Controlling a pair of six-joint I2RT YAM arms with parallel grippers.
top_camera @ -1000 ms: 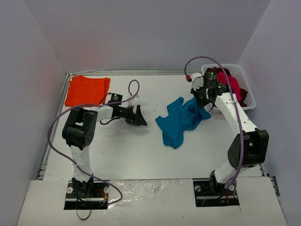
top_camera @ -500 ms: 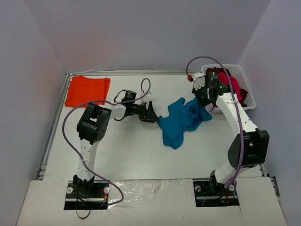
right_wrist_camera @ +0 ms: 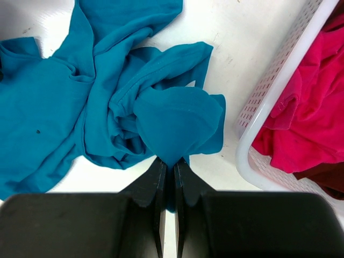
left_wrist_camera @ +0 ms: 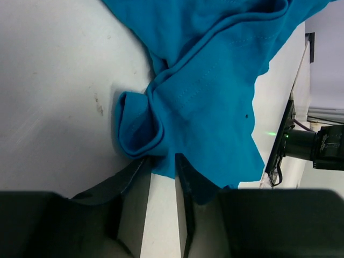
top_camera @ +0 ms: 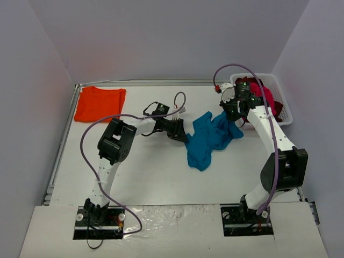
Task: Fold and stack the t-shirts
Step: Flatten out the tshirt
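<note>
A crumpled teal-blue t-shirt (top_camera: 209,137) lies mid-table, between both arms. My right gripper (top_camera: 236,110) is shut on a bunch of its cloth (right_wrist_camera: 177,118), lifted into a peak beside the basket. My left gripper (top_camera: 181,133) is at the shirt's left edge. In the left wrist view its jaws (left_wrist_camera: 161,161) stand narrowly apart, with the teal hem (left_wrist_camera: 156,145) reaching between the tips and bare table showing in the gap. An orange t-shirt (top_camera: 99,102) lies flat at the far left. A magenta-pink t-shirt (right_wrist_camera: 306,123) and a dark red one (right_wrist_camera: 325,180) lie in the basket.
The white slotted basket (top_camera: 285,110) stands at the far right against the wall, its rim (right_wrist_camera: 258,123) close to my right gripper. Grey walls close in the table at the left, back and right. Purple cables loop above both arms.
My left arm has reached right from mid-table to the teal shirt's left edge, and its jaws have narrowed from wide open. The right arm has held still with its grip.
</note>
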